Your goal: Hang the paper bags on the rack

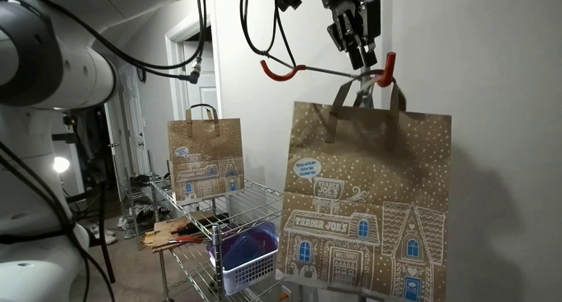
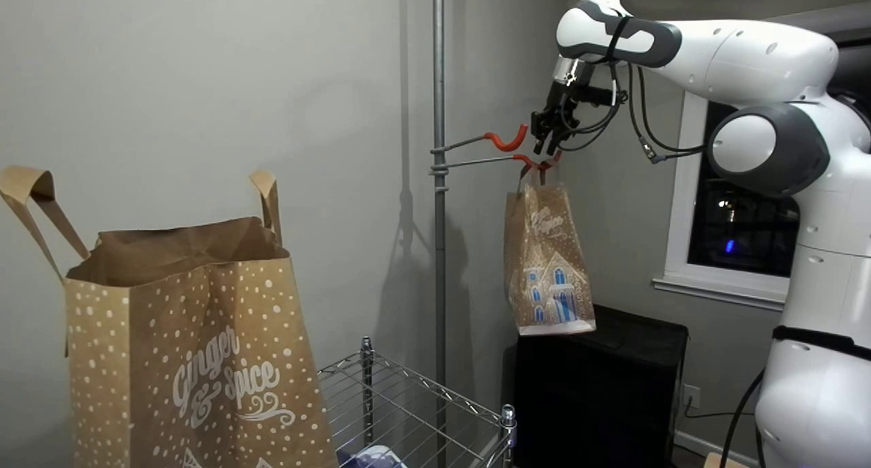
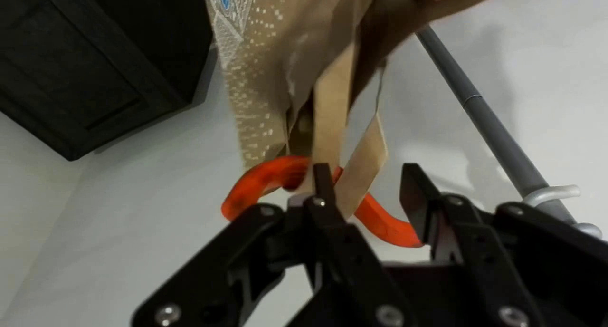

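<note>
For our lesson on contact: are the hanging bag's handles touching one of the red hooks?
Touching. The wrist view shows the handles passing across the red hook; in an exterior view, the bag hangs from that hook.

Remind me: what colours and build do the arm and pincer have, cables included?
The arm is glossy white and rounded, with dark grey joint sections, black straps and looping black cables. The pincer is black, with slim, linked fingers and silvery screws.

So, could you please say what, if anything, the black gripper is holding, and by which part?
Nothing: the black two-fingered gripper is open, and the brown speckled paper bag below it hangs by its brown handles from the red-orange curved hook.
</note>
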`<state>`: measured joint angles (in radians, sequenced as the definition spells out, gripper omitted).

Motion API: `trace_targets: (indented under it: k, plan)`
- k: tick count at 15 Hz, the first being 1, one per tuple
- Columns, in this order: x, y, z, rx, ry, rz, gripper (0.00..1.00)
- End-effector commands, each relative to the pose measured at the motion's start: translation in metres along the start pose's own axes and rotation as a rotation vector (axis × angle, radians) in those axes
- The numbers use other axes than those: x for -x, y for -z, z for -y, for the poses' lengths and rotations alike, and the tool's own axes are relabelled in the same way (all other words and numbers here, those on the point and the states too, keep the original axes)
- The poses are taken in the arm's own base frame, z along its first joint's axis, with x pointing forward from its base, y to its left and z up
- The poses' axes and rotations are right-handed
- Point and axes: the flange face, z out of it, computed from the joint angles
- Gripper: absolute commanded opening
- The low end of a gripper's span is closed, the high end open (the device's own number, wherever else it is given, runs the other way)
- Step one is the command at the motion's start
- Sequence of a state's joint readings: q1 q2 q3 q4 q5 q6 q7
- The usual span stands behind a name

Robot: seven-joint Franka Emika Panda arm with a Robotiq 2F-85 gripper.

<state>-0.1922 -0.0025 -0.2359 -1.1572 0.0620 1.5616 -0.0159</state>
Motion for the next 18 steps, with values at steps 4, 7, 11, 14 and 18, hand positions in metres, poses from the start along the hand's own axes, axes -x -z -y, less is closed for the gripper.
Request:
trace_targets:
  k: [4, 7, 11, 14, 18]
  plan:
    - [0.019, 0.013, -0.002, 0.004, 0.082, 0.023, 0.92]
    - [0.042, 0.027, 0.002, -0.001, 0.128, 0.037, 1.00]
    - [0.091, 0.041, 0.019, 0.002, 0.174, 0.031, 1.00]
    - [0.128, 0.042, 0.046, -0.005, 0.213, 0.035, 1.00]
    - [0.183, 0.028, 0.085, -0.019, 0.273, 0.069, 1.00]
